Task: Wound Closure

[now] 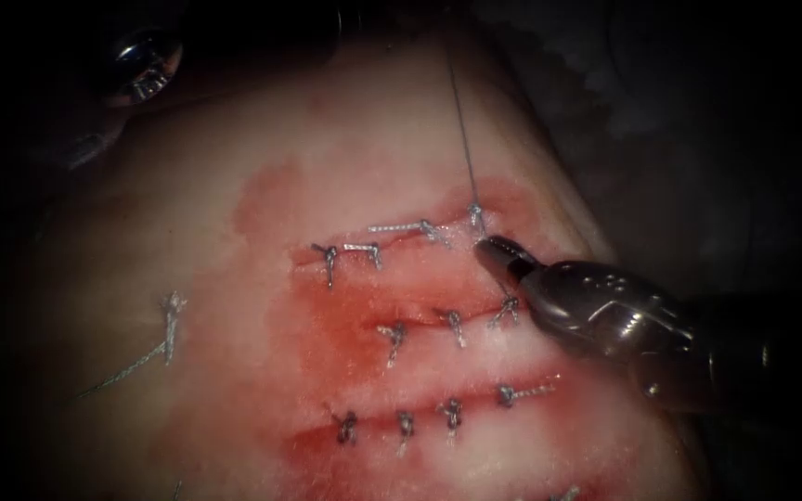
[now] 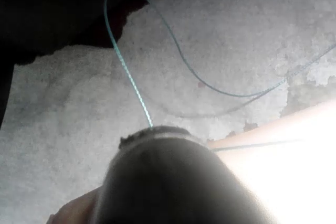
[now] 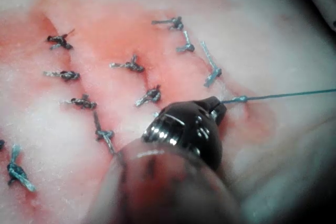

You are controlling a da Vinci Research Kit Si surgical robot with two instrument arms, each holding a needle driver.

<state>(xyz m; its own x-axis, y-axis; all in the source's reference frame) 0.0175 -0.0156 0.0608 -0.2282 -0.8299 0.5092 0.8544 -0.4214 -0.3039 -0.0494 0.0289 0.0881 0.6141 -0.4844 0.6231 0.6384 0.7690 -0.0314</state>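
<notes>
- Endoscope: right tool (image 1: 492, 247) at top cut's right end on tissue (image 1: 234, 167), jaws look pressed together beside knot (image 1: 476, 215); taut thread (image 1: 461, 121) runs up from knot.
- Left wrist: left tool (image 2: 157, 135), jaws can't tell; thread (image 2: 131, 80) loops away.
- Right wrist: thread (image 3: 283, 96) meets tip (image 3: 216, 109). No needle or writing seen.

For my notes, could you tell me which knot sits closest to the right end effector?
The knot at the top cut's right end, just above the right end effector; a long thread runs up from it.

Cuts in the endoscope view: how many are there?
3: top cut, with the right tool beside the thread at its right end; middle cut; bottom cut. Others may lie outside the frame.
</notes>
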